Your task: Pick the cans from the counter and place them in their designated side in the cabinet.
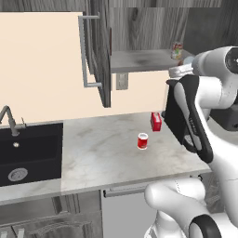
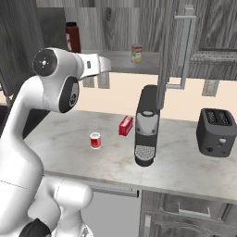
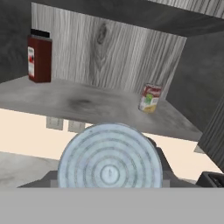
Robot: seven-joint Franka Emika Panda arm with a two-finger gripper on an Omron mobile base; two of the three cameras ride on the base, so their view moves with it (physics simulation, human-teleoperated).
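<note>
A can with a silvery ringed top [image 3: 109, 159] sits between my gripper's [image 3: 109, 177] dark fingers, which are shut on it. The gripper [image 1: 180, 70] hovers in front of the open cabinet, just above the level of its grey shelf [image 3: 87, 105]. A can with a yellow and red label [image 3: 149, 98] stands upright on the right side of that shelf [image 1: 139, 59], also visible as the labelled can [image 2: 136, 53]. A red can with a white band [image 1: 142, 141] stands on the marbled counter [image 1: 102, 153], well below the gripper.
A dark red bottle [image 3: 39, 59] stands on the shelf's left side. The cabinet door [image 1: 98, 51] with its silver bar handle [image 1: 83, 51] hangs open. On the counter are a small red box [image 1: 156, 122], a black coffee machine [image 2: 146, 125], a toaster [image 2: 216, 133] and a black sink [image 1: 30, 153].
</note>
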